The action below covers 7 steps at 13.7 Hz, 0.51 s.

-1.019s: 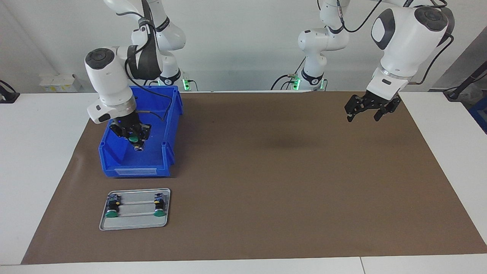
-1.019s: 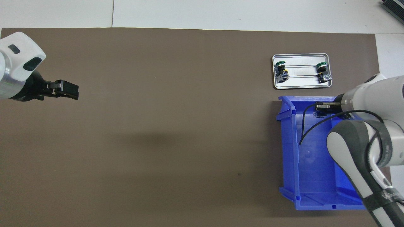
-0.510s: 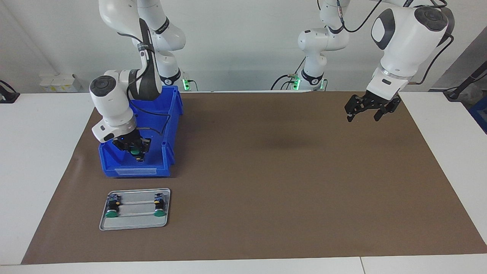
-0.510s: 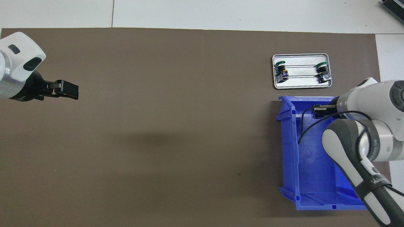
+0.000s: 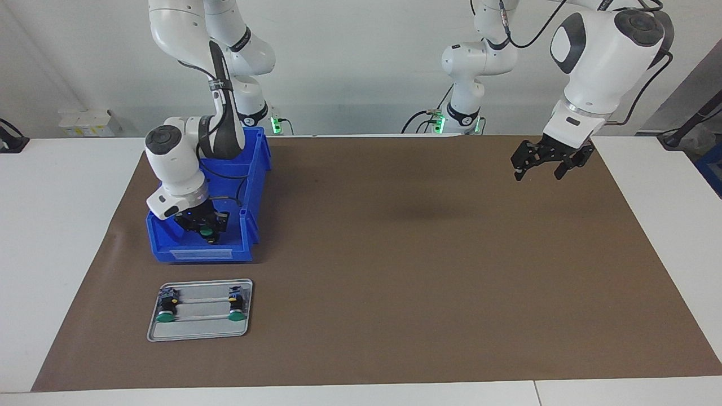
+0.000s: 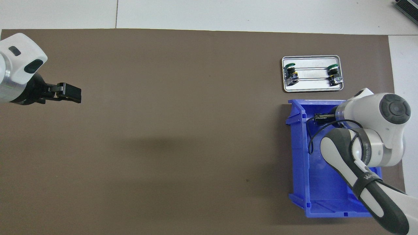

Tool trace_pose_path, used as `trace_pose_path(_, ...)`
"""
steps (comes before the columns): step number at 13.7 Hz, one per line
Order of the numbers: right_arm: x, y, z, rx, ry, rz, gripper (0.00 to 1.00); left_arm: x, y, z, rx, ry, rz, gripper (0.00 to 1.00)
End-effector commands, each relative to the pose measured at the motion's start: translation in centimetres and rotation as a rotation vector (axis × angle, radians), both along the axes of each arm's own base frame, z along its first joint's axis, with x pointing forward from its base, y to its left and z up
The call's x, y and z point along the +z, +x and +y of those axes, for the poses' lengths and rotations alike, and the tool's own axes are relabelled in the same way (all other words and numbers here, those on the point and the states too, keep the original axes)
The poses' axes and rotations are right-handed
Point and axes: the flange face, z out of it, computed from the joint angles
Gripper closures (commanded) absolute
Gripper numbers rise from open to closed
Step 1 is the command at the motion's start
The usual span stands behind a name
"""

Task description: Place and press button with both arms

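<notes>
The right hand (image 5: 206,230) is down inside the blue bin (image 5: 248,186) at the right arm's end of the bench, its fingers clamped on a green-capped button (image 5: 207,231). Farther from the robots, just beside the bin, a small metal tray (image 5: 197,332) carries two more buttons (image 5: 165,307) lying on their sides. The left hand (image 5: 540,167) waits with fingers apart over the brown mat (image 5: 423,270), near the left arm's end.
</notes>
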Motion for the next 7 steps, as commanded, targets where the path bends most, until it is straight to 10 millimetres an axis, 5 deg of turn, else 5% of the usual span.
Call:
trace_pose_path(1, 0.8, -0.3, -0.5, 0.019, 0.010, -0.016, 0.03, 0.2, -0.9, 0.4, -0.005, 0.002, 0.006, 0.00)
trace_pose_path(7, 7.4, -0.7, -0.3, -0.028, 0.011, -0.024, 0.01, 0.2, -0.9, 0.3, -0.006, 0.003, 0.004, 0.00)
